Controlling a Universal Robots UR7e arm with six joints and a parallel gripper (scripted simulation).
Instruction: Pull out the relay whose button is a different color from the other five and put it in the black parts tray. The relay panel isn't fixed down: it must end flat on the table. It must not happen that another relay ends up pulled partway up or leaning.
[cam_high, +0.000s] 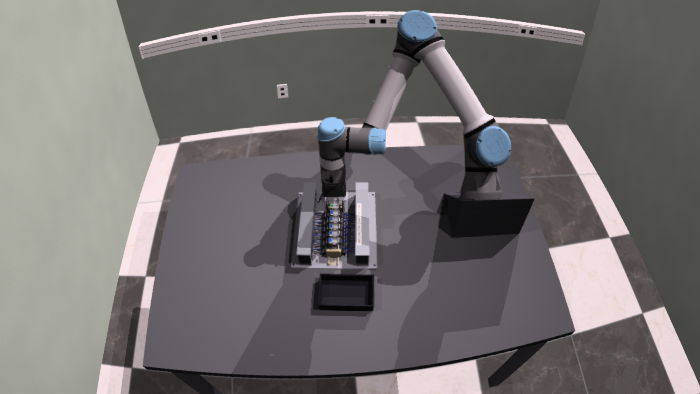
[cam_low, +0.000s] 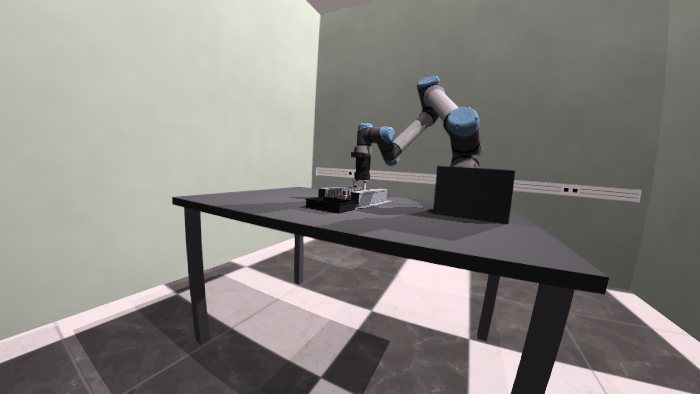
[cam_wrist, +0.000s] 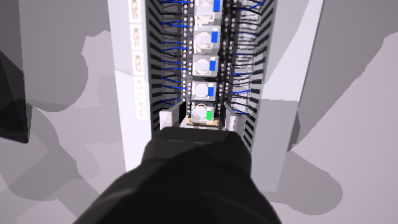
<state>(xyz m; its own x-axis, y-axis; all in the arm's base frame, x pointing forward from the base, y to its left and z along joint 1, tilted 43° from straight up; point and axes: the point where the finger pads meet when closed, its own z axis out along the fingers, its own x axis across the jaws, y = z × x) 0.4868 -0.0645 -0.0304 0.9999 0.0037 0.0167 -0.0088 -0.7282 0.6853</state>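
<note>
The relay with the green button (cam_high: 333, 205) (cam_wrist: 202, 112) sits in the row at the end farthest from the tray. The other relays (cam_high: 334, 226) (cam_wrist: 204, 66) have blue buttons. The relay panel (cam_high: 372, 235) appears flat on the table. My gripper (cam_low: 359, 185) (cam_wrist: 203, 109) points down over the far end of the row and is open. In the wrist view its fingers stand on either side of the green-button relay, with gaps between. Their exact height beside the relay is hard to tell. The black parts tray (cam_high: 346, 307) (cam_low: 330, 206) is empty, in front of the panel.
Tall grey wire ducts (cam_high: 362, 220) (cam_wrist: 285, 85) run along both sides of the relay row, with thin blue and black wires between. A tan block (cam_high: 333, 253) closes the row's near end. The arm stands on a black box (cam_high: 490, 217) (cam_low: 474, 195) at the right.
</note>
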